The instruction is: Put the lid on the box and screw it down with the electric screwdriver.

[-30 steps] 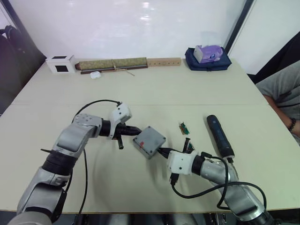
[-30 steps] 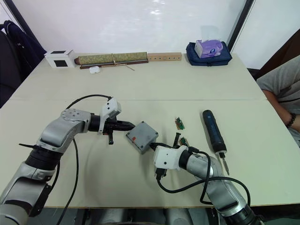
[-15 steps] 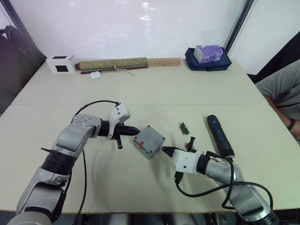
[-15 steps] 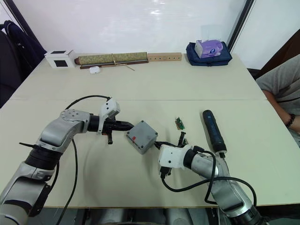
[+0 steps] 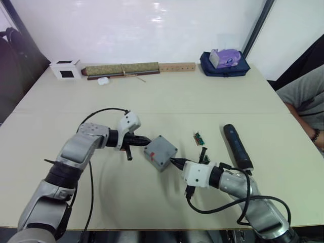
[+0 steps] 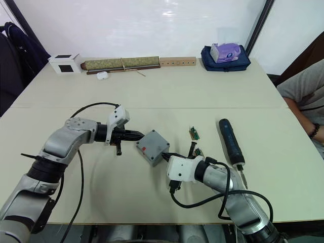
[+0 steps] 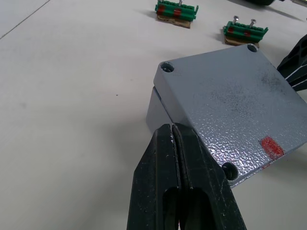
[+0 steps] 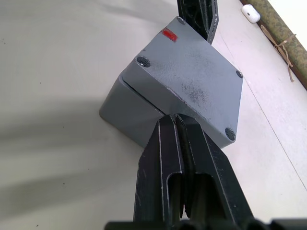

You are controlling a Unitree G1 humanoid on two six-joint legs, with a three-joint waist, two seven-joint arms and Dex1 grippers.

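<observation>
1. My right gripper (image 6: 164,157), fingers pressed together on nothing, now has its tip against the near right side of the lid (image 6: 152,145); half a second ago it had drawn back a little, and a second ago it was at the same edge.
2. My left gripper (image 6: 137,134), also pinched closed and empty, stays at the lid's opposite, left edge, as before. The assembly has not shifted between frames.
3. The lid sits on the box (image 8: 125,111), a seam showing between them and the lid slightly askew at one corner. Grey speckled top, dark screw holes at the corners, small red mark near one corner.
4. Just right of it, two small green strips (image 6: 194,133) lie on the table (image 6: 101,187), close to my right wrist.
5. Farther right, well apart, the electric screwdriver (image 6: 230,142) lies untouched, bit pointing toward me.
6. At the far right edge, a person's arm (image 6: 311,124); along the far side, a tissue box (image 6: 225,51) on a dark blue bag.
</observation>
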